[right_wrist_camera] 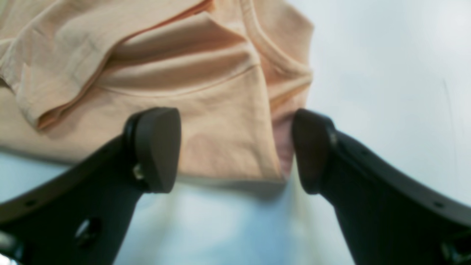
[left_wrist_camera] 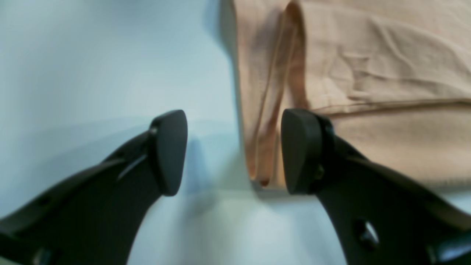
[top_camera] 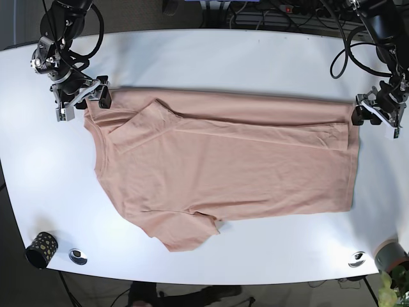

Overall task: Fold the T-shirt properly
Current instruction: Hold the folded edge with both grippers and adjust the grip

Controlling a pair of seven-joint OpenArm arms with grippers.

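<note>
Peach T-shirt (top_camera: 223,160) flat on white surface (top_camera: 255,57), top edge folded over. Right claw (top_camera: 82,97) at collar-end top corner, left claw (top_camera: 374,112) at hem-end top corner. Dotted cup (top_camera: 40,249) near the surface's front-left edge.

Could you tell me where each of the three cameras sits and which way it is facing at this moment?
Left wrist: sits on the left arm, looks past the open left gripper at a folded corner of the T-shirt on the white table.
Right wrist: sits on the right arm, looks past the open right gripper at the collar-end corner.
Base: overhead, looking down on the whole table, shirt and both arms.
Shared: every view shows the peach shirt; the base view shows both grippers at its far corners.
</note>
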